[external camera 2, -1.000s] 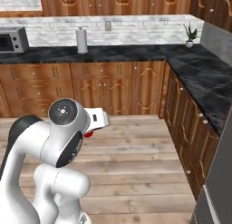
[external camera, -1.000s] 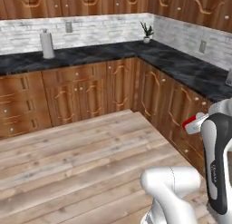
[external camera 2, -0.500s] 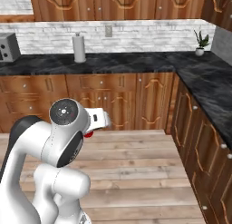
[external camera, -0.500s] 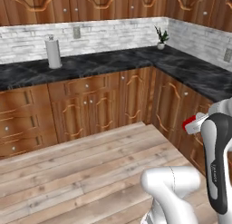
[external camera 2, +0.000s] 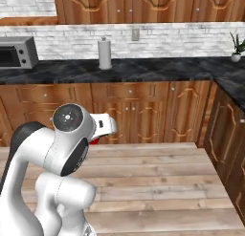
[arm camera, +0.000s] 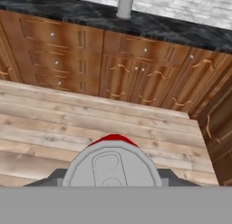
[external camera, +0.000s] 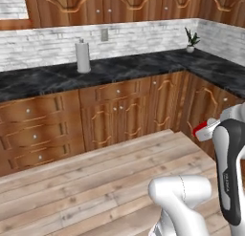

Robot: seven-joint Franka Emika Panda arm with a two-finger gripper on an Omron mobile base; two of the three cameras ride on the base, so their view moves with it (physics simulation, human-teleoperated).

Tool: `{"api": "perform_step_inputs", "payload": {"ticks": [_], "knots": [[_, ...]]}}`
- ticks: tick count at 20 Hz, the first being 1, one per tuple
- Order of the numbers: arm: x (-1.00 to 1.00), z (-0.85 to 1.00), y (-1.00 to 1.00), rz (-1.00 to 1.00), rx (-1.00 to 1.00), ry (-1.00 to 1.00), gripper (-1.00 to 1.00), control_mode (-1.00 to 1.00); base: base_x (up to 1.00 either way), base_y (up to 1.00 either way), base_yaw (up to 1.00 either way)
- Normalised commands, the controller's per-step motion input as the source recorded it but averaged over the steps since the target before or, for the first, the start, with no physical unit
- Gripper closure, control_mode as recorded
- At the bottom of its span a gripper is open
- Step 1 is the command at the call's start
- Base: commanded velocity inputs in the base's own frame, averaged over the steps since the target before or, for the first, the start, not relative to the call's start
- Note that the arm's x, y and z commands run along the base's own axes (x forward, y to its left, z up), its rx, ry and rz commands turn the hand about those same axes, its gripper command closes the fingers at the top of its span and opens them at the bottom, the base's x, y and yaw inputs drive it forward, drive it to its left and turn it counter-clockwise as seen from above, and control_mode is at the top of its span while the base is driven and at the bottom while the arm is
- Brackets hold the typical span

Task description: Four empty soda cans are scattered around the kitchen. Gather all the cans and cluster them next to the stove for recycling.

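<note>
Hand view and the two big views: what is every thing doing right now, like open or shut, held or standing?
soda can: red, silver top, held in the gripper.
gripper: shut on the soda can.
paper towel roll: standing upright on the counter.
potted plant: upright in the counter corner.
cabinet doors: shut.
drawers: shut.
microwave: door shut.

Soda can [arm camera: 113,162] between dark finger tips: red body, silver top. Ahead of gripper [arm camera: 113,182]: cabinets [external camera 2: 143,106] reddish-brown wood, counter [external camera: 124,70] black, marbled. Backsplash [external camera 2: 182,39] pale grey brick. Paper towel roll [external camera 2: 104,53] white. Floor [external camera: 86,182] light wood planks.
</note>
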Motion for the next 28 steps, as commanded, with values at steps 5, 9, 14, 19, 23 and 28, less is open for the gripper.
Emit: {"api": "perform_step_inputs", "payload": {"ticks": [5,9,14,19,23,28], "knots": [[0.00,0.00,0.00,0.00,0.00,0.00,1.00,1.00,0.10,0.76,0.00],[0.00,0.00,0.00,0.00,0.00,0.00,1.00,1.00,0.05,0.76,0.00],[0.00,0.00,0.00,0.00,0.00,0.00,1.00,1.00,0.08,0.93,0.00],[0.00,0.00,0.00,0.00,0.00,0.00,1.00,1.00,0.07,1.00,0.00],[0.00,0.00,0.00,0.00,0.00,0.00,1.00,1.00,0.91,0.80,0.00],[0.00,0.00,0.00,0.00,0.00,0.00,1.00,1.00,1.00,0.63,0.00]]}}
